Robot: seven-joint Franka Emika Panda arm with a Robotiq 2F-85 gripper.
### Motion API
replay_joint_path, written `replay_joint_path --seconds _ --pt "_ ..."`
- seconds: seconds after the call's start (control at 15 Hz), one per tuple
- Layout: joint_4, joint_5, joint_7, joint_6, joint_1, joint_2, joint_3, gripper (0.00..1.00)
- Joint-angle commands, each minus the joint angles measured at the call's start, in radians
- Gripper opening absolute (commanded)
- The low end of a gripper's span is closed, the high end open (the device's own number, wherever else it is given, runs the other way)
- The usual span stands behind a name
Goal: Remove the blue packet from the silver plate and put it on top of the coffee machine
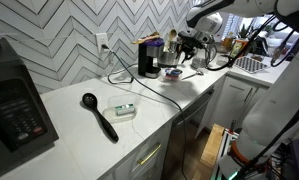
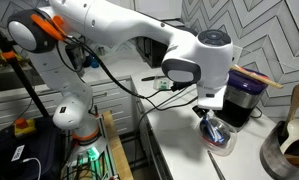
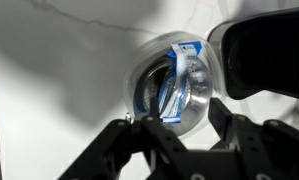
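The blue packet (image 3: pixel 172 85) lies tilted on the silver plate on the white counter. It also shows in an exterior view (image 2: pixel 215 131), on the plate (image 2: pixel 223 145). My gripper (image 3: pixel 179 122) is open and hovers well above the plate, with its fingers not yet down around the packet and not touching it. The black coffee machine (image 3: pixel 264 55) stands right beside the plate. In both exterior views the gripper (image 1: pixel 186 50) (image 2: pixel 211 117) hangs next to the coffee machine (image 1: pixel 148 58) (image 2: pixel 245 97). The plate (image 1: pixel 174 72) is small there.
A large black appliance with a button panel (image 1: pixel 14 110) stands at the counter's near end. A black spoon (image 1: pixel 99 115) and a clear container (image 1: pixel 123 110) lie mid-counter. The coffee machine's cord (image 1: pixel 139 82) trails across the counter. A dark pot with utensils (image 2: pixel 289 145) stands nearby.
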Motion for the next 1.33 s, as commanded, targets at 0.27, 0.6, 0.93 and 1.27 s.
replay_joint_path --seconds 0.27,0.6,0.93,1.27 --pt "0.037 0.014 0.042 0.007 -0.014 0.143 -0.022 0.97" --pt "0.064 0.031 0.038 0.013 -0.01 0.185 -0.02 0.56" --pt "0.096 0.053 0.035 -0.002 -0.007 0.224 -0.017 0.38" --pt "0.101 0.055 0.027 0.013 0.007 0.243 -0.001 0.48"
